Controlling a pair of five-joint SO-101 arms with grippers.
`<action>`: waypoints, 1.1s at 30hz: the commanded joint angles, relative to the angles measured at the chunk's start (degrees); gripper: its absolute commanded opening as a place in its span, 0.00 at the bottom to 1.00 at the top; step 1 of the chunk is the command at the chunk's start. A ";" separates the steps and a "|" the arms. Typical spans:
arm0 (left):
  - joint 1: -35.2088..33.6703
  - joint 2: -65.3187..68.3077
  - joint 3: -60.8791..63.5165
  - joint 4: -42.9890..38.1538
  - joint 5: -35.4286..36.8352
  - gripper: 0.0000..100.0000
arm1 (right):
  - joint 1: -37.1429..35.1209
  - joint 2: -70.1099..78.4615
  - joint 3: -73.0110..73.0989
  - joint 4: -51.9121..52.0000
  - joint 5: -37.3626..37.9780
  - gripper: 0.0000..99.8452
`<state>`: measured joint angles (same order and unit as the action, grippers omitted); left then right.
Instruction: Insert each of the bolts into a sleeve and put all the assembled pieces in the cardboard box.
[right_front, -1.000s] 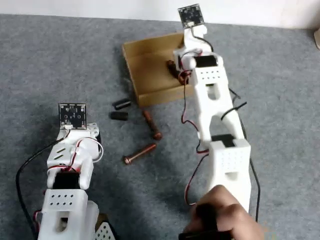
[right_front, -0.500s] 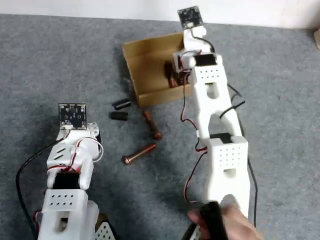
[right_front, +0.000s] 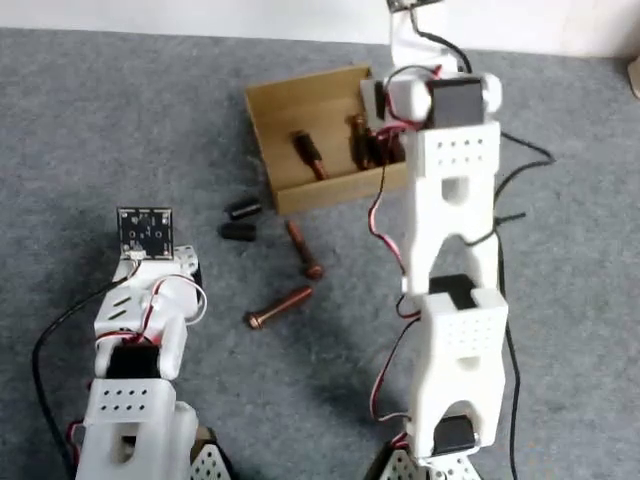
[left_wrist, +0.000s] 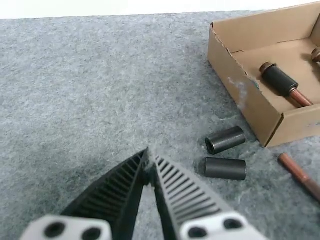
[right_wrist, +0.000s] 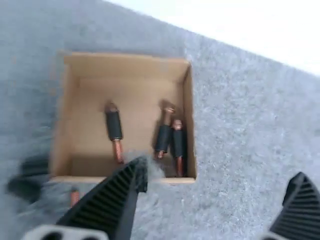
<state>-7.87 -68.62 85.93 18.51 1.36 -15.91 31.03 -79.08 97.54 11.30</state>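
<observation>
Left gripper (left_wrist: 150, 172): fingers closed tip to tip, holding nothing, over the grey carpet (right_front: 120, 120). At its 3 o'clock in the high view lie two loose parts just beside each other: first short black cylindrical sleeve (right_front: 243, 210) and second black sleeve (right_front: 237, 231). At the sleeves' 4 o'clock lie a bare copper bolt (right_front: 303, 249) and a longer copper bolt (right_front: 281, 306), apart. Open brown cardboard box (right_front: 262, 110) at the bolts' 12 o'clock holds a lone sleeved bolt (right_front: 307, 153) and a sleeved pair (right_front: 365, 143) side by side. Right gripper (right_wrist: 220, 175): fingers spread wide, empty, above the box.
</observation>
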 joint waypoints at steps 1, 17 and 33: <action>-0.57 0.22 -0.04 -1.93 -0.44 0.01 | -3.12 -6.11 -11.56 3.74 0.44 0.38; 0.75 0.31 -0.57 -1.49 -0.44 0.04 | -18.15 -44.88 46.20 2.86 -5.98 0.38; -0.40 30.55 -16.92 -1.58 -0.18 0.04 | -22.46 -57.71 121.36 -50.24 2.02 0.38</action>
<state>-7.87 -40.48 73.19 18.15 1.19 -37.80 -24.70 35.21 56.57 11.47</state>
